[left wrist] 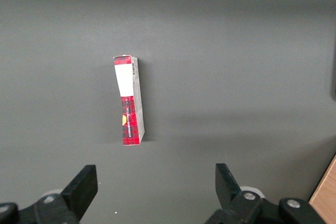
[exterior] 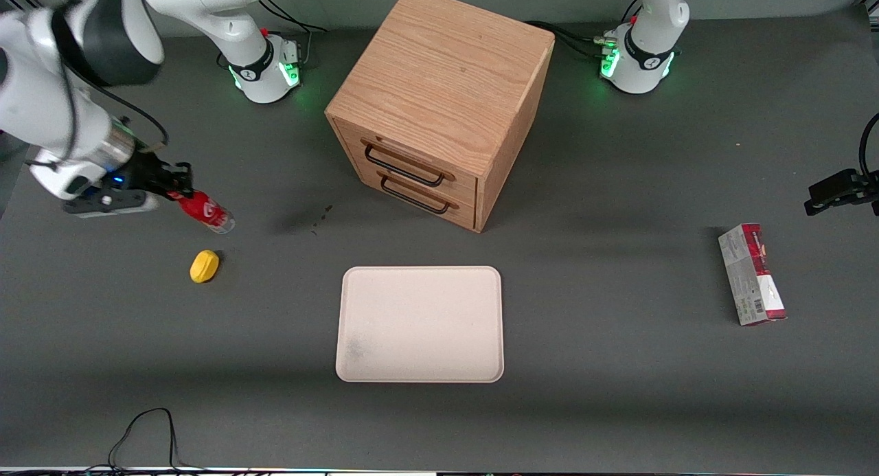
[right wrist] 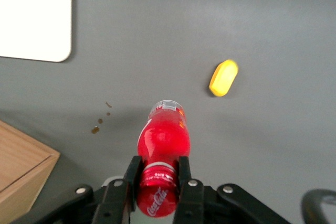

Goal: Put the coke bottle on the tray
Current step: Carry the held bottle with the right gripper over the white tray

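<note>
My right gripper (exterior: 180,187) is shut on the neck of the coke bottle (exterior: 206,211), a small red bottle with a clear base. The bottle hangs tilted from the fingers above the table at the working arm's end, base pointing down and away from the gripper. In the right wrist view the fingers (right wrist: 132,174) clamp the bottle (right wrist: 163,140) by its red cap. The cream-beige tray (exterior: 420,323) lies flat in front of the drawer cabinet, nearer the front camera, well apart from the bottle. One corner of the tray (right wrist: 34,14) shows in the right wrist view.
A yellow lump (exterior: 204,266) lies on the table just nearer the camera than the bottle, also in the wrist view (right wrist: 223,77). The wooden drawer cabinet (exterior: 439,105) stands mid-table. A red-and-grey carton (exterior: 751,274) lies toward the parked arm's end. A black cable (exterior: 144,431) lies at the front edge.
</note>
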Available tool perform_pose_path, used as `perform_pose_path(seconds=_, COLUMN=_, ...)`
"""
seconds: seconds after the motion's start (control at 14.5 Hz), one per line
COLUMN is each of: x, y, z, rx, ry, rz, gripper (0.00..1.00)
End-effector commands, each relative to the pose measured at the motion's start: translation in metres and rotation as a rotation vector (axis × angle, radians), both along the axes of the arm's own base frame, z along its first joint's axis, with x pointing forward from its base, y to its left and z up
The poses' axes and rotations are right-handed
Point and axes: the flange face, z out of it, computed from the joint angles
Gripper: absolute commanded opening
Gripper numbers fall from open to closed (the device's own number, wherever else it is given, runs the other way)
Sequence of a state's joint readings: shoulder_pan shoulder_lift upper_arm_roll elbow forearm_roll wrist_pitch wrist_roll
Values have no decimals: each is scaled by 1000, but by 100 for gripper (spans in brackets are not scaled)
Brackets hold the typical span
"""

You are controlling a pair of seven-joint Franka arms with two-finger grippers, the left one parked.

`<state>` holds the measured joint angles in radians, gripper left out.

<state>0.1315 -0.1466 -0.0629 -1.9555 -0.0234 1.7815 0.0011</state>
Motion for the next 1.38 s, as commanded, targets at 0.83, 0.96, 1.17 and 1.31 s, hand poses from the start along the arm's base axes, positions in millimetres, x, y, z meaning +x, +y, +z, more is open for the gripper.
perform_pose_path(seconds=0.83, x=122, y=69, z=122, rx=1, ry=-72, rz=132, gripper=1)
perform_pose_path(seconds=0.96, x=148, y=101, z=93, rx=25, ry=-69, rz=175, gripper=0)
perform_pose_path(seconds=1.17, x=157, y=180, z=66, rx=-49, ry=-124, rz=278, gripper=0)
perform_pose_path(seconds=1.31, x=154, y=220, z=52, rx=-52, ry=-140, rz=268, gripper=0)
